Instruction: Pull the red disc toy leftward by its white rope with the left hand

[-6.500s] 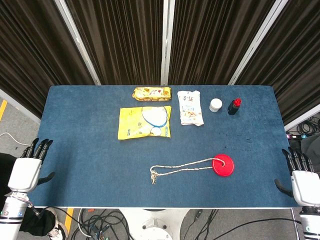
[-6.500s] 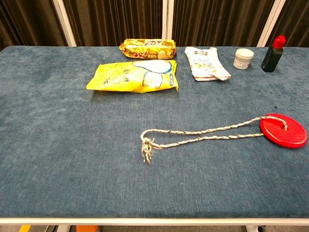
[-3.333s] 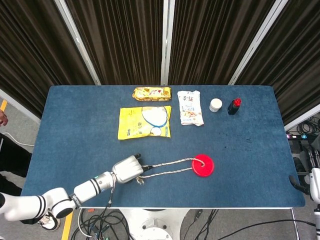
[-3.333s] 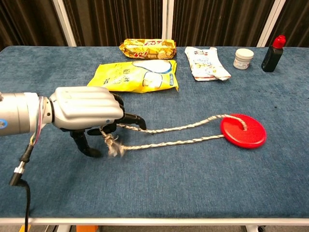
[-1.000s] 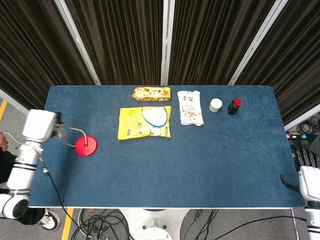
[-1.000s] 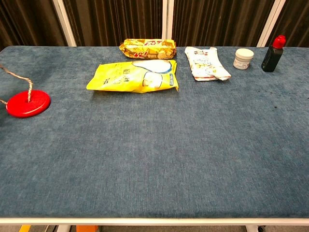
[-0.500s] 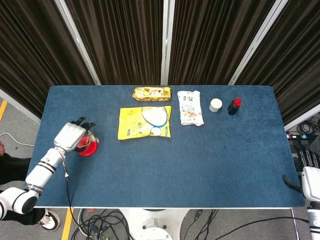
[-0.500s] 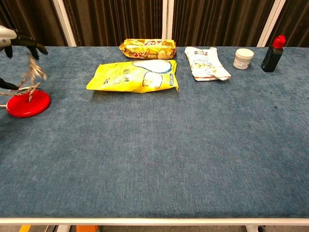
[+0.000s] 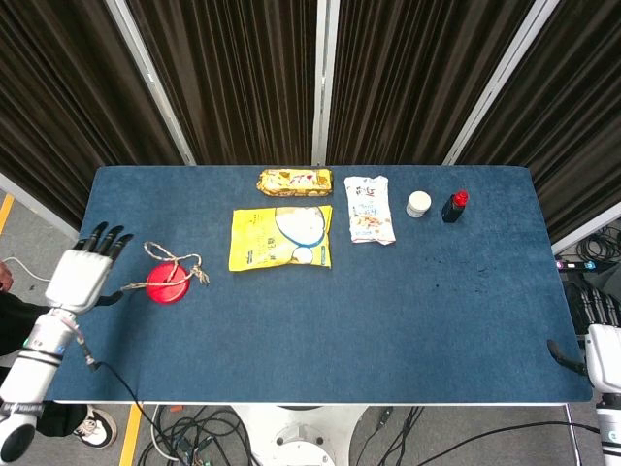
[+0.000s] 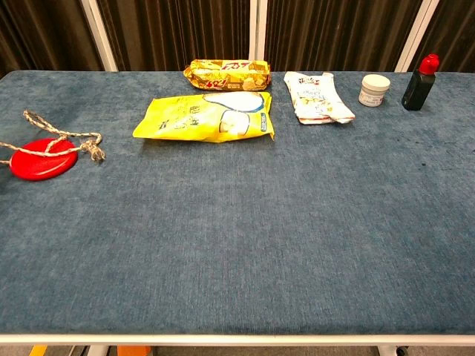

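The red disc toy (image 9: 168,285) lies flat near the table's left edge, also seen in the chest view as the red disc toy (image 10: 42,157). Its white rope (image 9: 178,259) lies loose in a loop over and beside the disc, the frayed end (image 10: 94,150) to the disc's right. My left hand (image 9: 82,275) hovers at the left edge, left of the disc, fingers spread, holding nothing. My right hand (image 9: 602,348) is at the far right edge, partly cut off by the frame. Neither hand shows in the chest view.
A yellow snack bag (image 9: 281,236), an orange-yellow packet (image 9: 294,180), a white pouch (image 9: 369,208), a small white jar (image 9: 418,203) and a black bottle with a red cap (image 9: 454,206) lie along the back of the blue table (image 9: 388,301).
My left hand has let go of the rope and drawn back to the left, fingers spread. The rope has dropped onto the table around the disc, which has stayed put.
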You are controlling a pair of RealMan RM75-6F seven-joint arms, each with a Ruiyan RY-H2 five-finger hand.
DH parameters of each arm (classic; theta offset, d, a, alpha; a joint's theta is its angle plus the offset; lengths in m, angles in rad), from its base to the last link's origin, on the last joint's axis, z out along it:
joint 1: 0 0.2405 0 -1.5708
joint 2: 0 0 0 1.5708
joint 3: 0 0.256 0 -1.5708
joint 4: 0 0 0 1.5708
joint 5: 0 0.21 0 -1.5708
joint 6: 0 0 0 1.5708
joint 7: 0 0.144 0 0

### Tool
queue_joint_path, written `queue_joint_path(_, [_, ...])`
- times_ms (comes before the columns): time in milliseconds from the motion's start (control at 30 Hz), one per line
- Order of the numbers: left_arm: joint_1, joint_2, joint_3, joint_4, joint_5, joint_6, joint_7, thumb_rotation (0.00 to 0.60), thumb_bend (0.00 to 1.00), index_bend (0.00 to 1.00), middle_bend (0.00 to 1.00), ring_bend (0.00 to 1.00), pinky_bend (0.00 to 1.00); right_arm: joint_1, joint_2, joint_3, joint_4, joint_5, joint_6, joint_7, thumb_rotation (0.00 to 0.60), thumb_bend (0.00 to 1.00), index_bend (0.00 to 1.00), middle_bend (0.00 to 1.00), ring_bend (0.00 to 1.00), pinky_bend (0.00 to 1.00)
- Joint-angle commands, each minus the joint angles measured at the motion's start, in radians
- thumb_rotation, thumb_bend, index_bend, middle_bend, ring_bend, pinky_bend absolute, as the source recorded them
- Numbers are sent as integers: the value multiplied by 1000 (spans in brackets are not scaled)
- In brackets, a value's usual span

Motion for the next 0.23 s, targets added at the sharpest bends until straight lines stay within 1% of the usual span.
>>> queue_joint_path(33, [153, -91, 40, 60, 48, 208, -8, 600, 118, 134, 77, 15, 265, -1, -2, -3, -5, -8, 6, -4, 600, 164, 0, 0, 0, 0])
queue_joint_path(133, [203, -120, 54, 86, 64, 259, -45, 600, 118, 134, 77, 15, 264, -3, -6, -7, -6, -11, 7, -7, 600, 163, 0, 0, 0, 0])
queue_joint_path(233, [251, -142, 77, 125, 108, 313, -86, 600, 117, 134, 77, 16, 262, -5, -14, -11, -5, -11, 5, -9, 600, 163, 0, 0, 0, 0])
